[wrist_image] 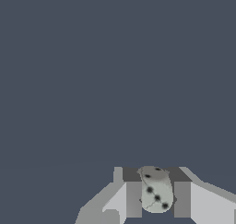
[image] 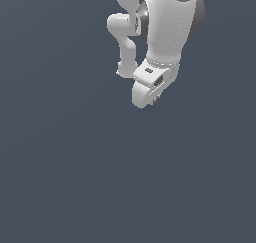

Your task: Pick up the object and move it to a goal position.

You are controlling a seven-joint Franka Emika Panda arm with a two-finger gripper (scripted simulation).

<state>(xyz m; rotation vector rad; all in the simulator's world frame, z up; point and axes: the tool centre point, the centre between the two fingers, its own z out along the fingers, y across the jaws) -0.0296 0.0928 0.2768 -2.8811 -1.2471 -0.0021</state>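
Wrist view: we see the gripper [wrist_image: 157, 197] clamped on the object [wrist_image: 156, 195], a pale whitish-grey lump with dark spots, pressed between both fingers [wrist_image: 134, 197] | exterior view: our white arm [image: 167, 32] hangs over plain dark ground, its fingertips hidden there, object not visible

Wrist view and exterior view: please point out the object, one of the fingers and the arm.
object [wrist_image: 156, 193], wrist view, its pale spotted middle.
fingers [wrist_image: 134, 197], wrist view, one grey inner pad.
arm [image: 167, 29], exterior view, its broad white link.
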